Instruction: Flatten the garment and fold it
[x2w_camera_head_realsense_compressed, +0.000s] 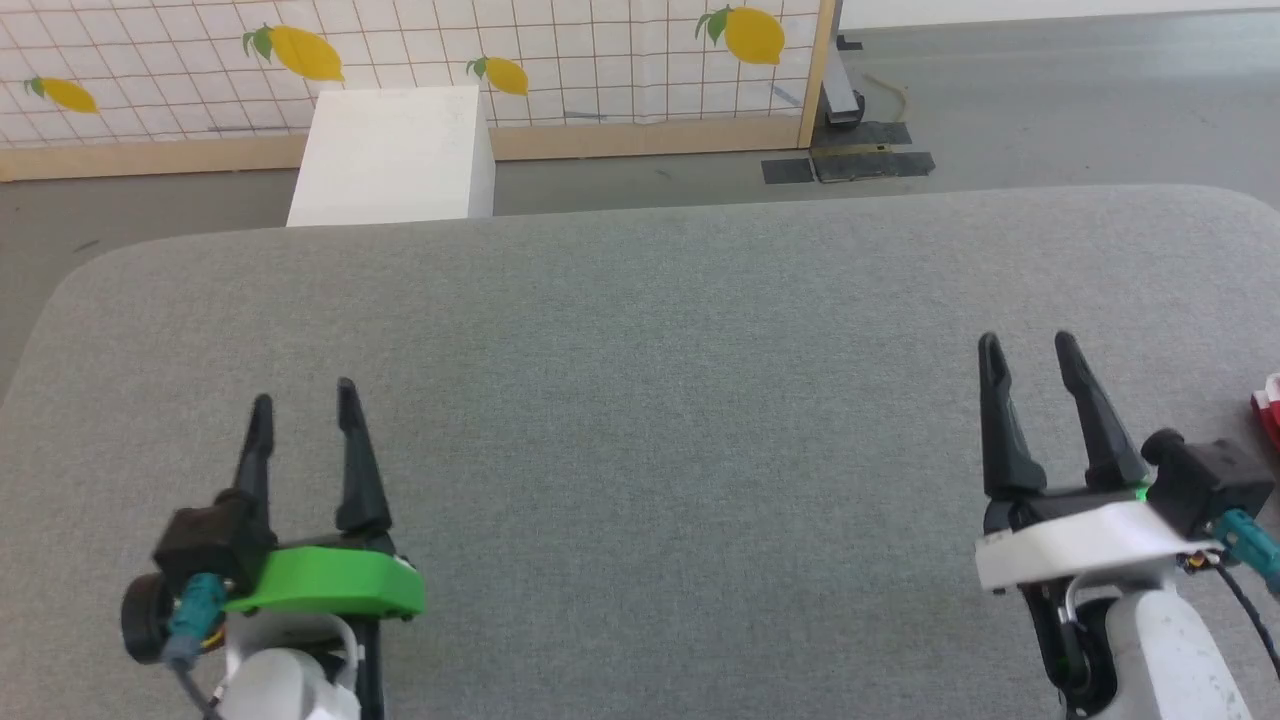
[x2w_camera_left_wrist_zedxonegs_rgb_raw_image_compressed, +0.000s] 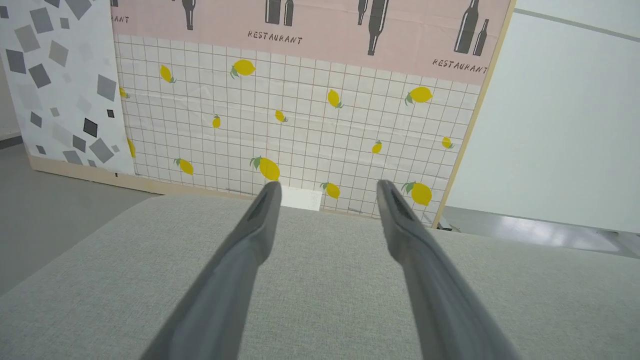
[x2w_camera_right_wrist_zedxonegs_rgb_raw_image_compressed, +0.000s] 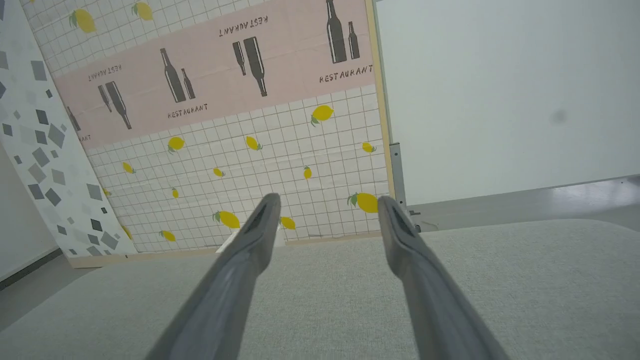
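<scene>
Left claw (x2w_camera_head_realsense_compressed: 304, 393) and right claw (x2w_camera_head_realsense_compressed: 1027, 340) both gape empty over the worktop (x2w_camera_head_realsense_compressed: 640, 400); garment (x2w_camera_head_realsense_compressed: 1268, 412), a red-white sliver at 3 o'clock, likely light, limp, slippery, so pinch an edge.

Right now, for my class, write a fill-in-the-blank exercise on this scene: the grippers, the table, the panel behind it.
1. The left gripper and the right gripper are both ____ and hold nothing.
2. The table is covered in ____ fabric.
3. The panel behind it shows yellow ____.
4. A bit of the red garment peeks in at the head view's ____ edge.
Missing words: open; grey; lemons; right.
</scene>
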